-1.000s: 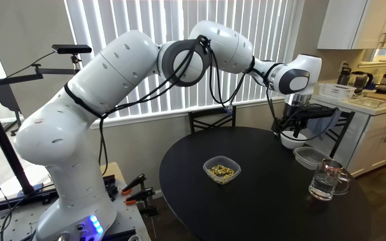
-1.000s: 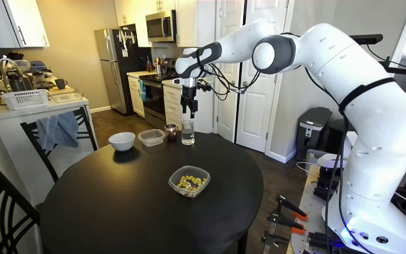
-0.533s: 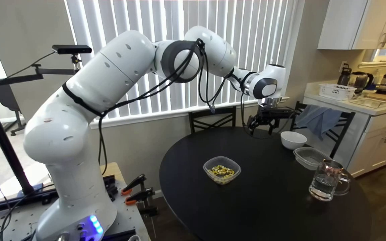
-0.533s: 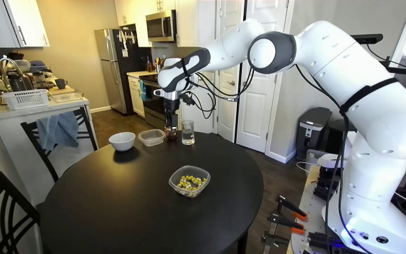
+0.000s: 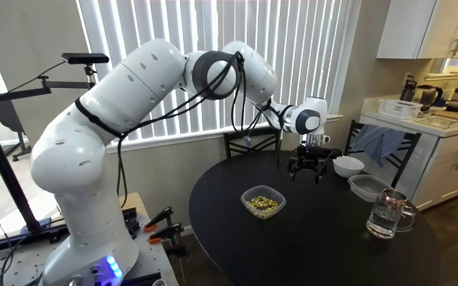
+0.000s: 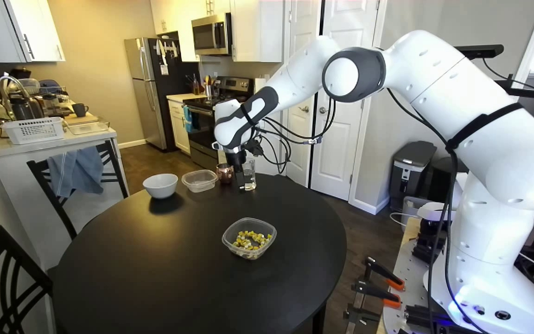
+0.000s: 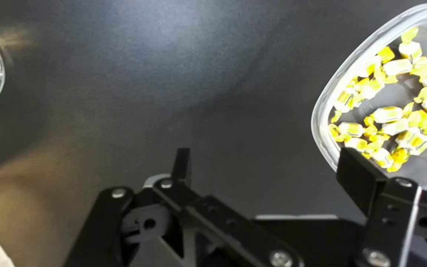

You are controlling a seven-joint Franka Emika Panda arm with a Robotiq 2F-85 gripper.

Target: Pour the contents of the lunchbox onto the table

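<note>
The spread claw point(image 7: 265, 165) has lowered; only the wrist view shows the sweets point(image 7: 387, 114) are wrapped.

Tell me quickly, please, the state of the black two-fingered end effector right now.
End effector: open, holding nothing; its jaws stand apart, and the smooth, round black table shows between them in the wrist view.

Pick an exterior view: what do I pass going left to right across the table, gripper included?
In an exterior view, left to right: lunchbox with yellow-and-white candies → gripper → white bowl → clear container → glass mug.
</note>
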